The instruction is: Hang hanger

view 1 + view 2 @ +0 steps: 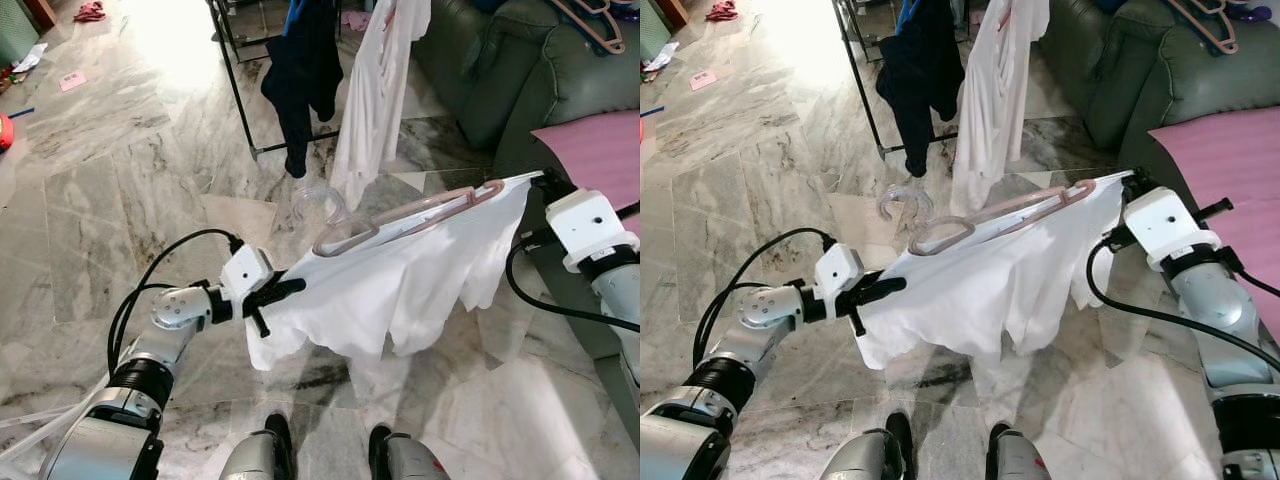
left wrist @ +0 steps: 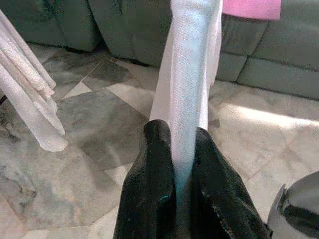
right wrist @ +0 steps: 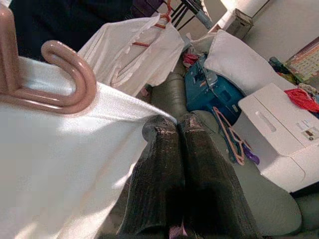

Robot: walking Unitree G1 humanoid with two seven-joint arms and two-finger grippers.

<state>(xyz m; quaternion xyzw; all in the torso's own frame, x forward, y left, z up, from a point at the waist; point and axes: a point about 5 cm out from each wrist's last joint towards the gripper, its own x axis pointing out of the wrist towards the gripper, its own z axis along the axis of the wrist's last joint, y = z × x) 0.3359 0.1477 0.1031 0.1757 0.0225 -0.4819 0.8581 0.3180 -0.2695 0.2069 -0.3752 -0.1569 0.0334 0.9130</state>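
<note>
A white garment [image 1: 400,280] is stretched between my two grippers above the marble floor. A pink plastic hanger [image 1: 420,212] lies along its top edge, its hook [image 1: 908,204] pointing toward the clothes rack. My left gripper [image 1: 272,298] is shut on the garment's left edge; in the left wrist view the cloth [image 2: 187,89] runs up between the black fingers [image 2: 154,184]. My right gripper [image 1: 540,182] is shut on the right corner of the garment, next to the hanger's end [image 3: 70,74].
A black clothes rack [image 1: 240,90] ahead holds a dark garment [image 1: 305,70] and a white shirt [image 1: 375,90]. A green sofa [image 1: 520,70] with a pink cover [image 1: 600,145] stands on the right, with spare hangers [image 1: 595,25] on it. My feet [image 1: 330,450] show below.
</note>
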